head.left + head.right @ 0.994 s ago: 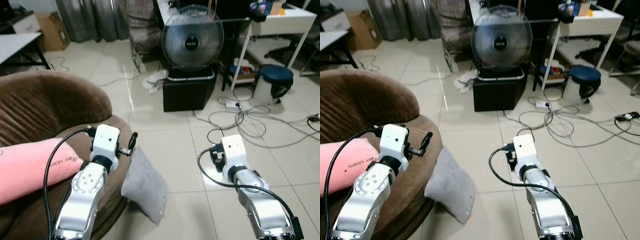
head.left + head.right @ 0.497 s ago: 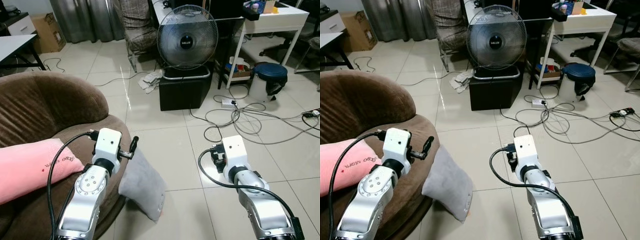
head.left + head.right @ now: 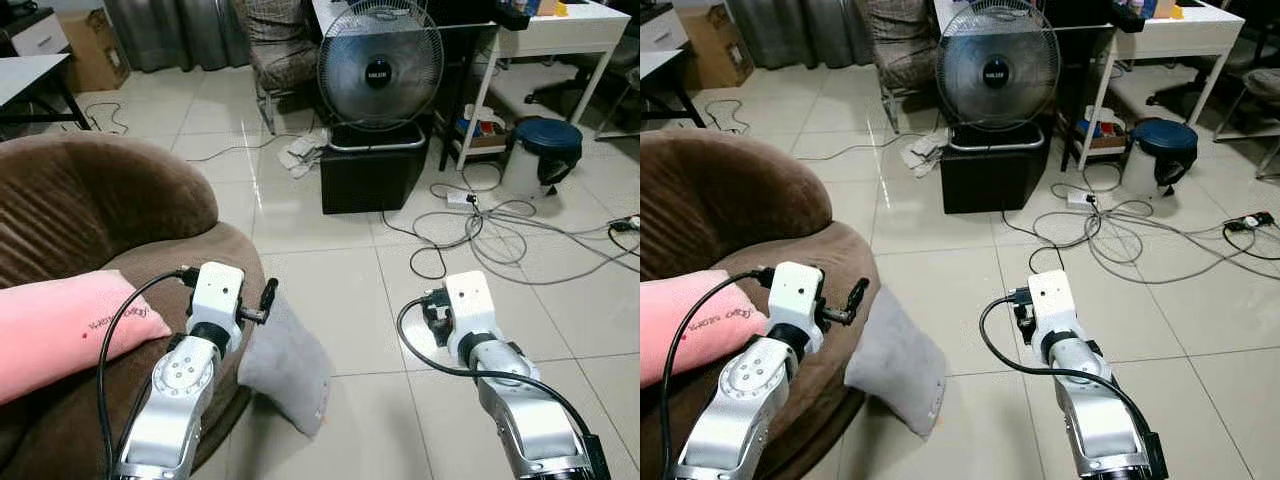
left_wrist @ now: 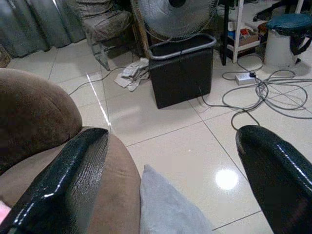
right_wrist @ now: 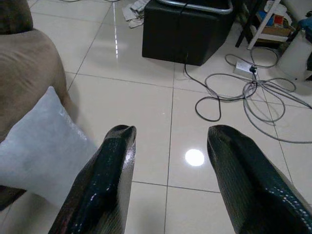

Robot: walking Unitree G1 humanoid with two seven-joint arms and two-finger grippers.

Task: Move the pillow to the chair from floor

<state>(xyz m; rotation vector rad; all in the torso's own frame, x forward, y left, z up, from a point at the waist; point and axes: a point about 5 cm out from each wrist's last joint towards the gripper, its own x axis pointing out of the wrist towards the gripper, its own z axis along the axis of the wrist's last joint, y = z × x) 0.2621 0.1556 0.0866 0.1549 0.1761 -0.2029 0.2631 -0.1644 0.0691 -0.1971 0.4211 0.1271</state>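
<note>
Tiled floor (image 3: 330,290) is stretching ahead of me, with a standing fan (image 3: 379,72) on a black box (image 3: 375,178), loose cables (image 3: 480,225) and a white desk (image 3: 560,25) behind. Compared with a second ago the whole picture is shifting slightly: the fan is sitting a little higher and the brown chair (image 3: 90,215) is showing more of its seat. I am reading that as head-camera motion while I settle my stance, not as movement of the objects. The grey pillow (image 3: 288,365) is keeping its place, leaning on the floor against the front edge of the chair, so the task is not yet advancing; the pickup is still ahead.

A pink cushion (image 3: 60,325) is already lying on the chair seat, well inside the rim.

Both arms are holding the same raised posture as before. The left gripper (image 4: 165,180) is hovering above the chair rim and the upper corner of the pillow, fingers (image 4: 63,180) spread wide, gripping nothing and touching nothing. The right gripper (image 5: 168,175) is hanging over bare tile just beside the pillow's free edge, fingers (image 5: 105,185) parted to a moderate gap, likewise empty.

I am judging the next move as a lowering of both grippers toward the pillow.
</note>
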